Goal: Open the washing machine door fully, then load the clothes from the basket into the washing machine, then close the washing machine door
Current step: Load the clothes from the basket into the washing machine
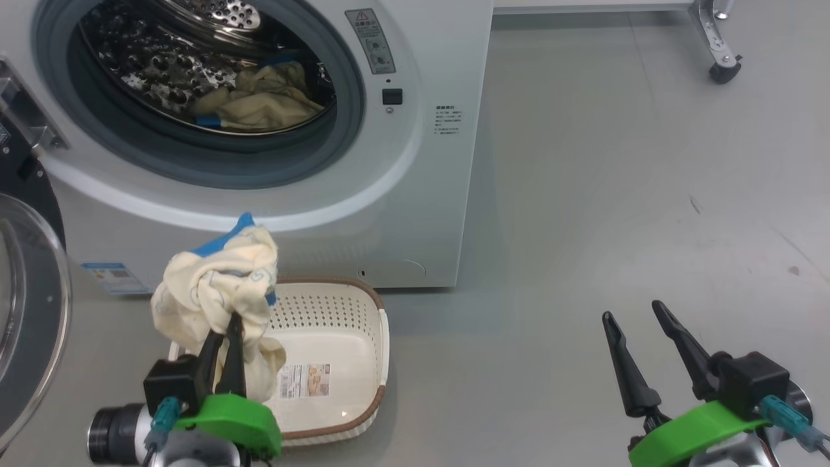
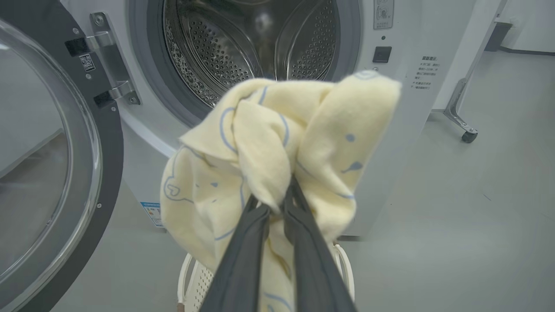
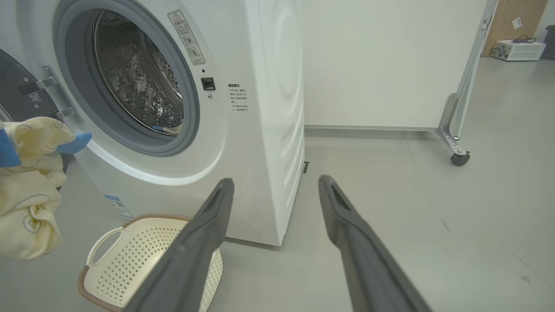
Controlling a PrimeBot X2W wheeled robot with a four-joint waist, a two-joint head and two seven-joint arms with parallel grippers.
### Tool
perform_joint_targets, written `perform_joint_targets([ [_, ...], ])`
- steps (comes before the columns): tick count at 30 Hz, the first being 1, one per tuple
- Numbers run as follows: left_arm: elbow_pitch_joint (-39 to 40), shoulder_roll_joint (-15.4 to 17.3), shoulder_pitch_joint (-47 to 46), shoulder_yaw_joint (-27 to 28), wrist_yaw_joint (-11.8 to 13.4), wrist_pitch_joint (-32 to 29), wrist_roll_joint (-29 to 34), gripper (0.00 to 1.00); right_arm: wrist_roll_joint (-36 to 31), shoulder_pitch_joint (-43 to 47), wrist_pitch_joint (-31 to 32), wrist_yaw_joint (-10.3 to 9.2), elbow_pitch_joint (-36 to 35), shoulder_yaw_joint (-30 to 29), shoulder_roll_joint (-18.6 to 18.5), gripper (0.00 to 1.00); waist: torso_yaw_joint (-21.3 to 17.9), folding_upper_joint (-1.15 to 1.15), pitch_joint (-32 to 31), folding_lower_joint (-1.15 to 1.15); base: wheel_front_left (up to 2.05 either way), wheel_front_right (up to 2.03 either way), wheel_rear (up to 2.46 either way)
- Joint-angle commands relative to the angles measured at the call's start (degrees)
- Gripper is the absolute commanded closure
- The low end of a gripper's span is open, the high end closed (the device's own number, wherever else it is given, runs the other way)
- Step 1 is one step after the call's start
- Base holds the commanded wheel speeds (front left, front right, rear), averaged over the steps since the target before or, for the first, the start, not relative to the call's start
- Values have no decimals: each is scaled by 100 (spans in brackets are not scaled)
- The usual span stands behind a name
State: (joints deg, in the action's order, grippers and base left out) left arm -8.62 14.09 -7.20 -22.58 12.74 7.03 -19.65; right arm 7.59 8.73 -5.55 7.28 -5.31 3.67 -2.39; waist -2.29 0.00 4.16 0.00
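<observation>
The left gripper (image 1: 227, 327) is clamped on a cream cloth (image 1: 214, 285), held above the basket's (image 1: 350, 305) 9 o'clock edge. The washer (image 1: 428, 194) stands at the basket's 12 o'clock, with its door (image 1: 35, 194) open at 9. More clothes (image 1: 266, 97) lie in the drum (image 1: 149, 65). The right gripper (image 1: 632, 311) hangs at 3 o'clock, jaws apart and empty.

- On the washing machine (image 1: 415, 214), right of its opening, a grey warning label (image 1: 370, 40) bore a triangle exclamation sign; its print was unreadable.
- Further right, small printed lines (image 1: 448, 121) were illegible.
- At its lower left corner, a blue sticker (image 1: 111, 277) was unreadable.
- In front of it, the basket (image 1: 324, 310) carried an illegible bottom label (image 1: 305, 381).
</observation>
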Motion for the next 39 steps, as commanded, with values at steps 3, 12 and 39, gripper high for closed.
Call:
perform_joint_targets([
  [3,80,161,-510,282,14,18,-9,100,66,-373,-95,21,-173,137,-49,0,-137,0,228,0,0,0,0],
  [12,-533,301,-1366,481,-157,-323,-217,100,159,-719,-265,21,-52,211,-49,0,-485,0,873,0,0,0,0],
  [39,-2249,1636,-5286,1059,-746,-2913,-799,100,865,-1932,-933,21,764,731,-49,0,-1603,0,2763,0,0,0,0],
])
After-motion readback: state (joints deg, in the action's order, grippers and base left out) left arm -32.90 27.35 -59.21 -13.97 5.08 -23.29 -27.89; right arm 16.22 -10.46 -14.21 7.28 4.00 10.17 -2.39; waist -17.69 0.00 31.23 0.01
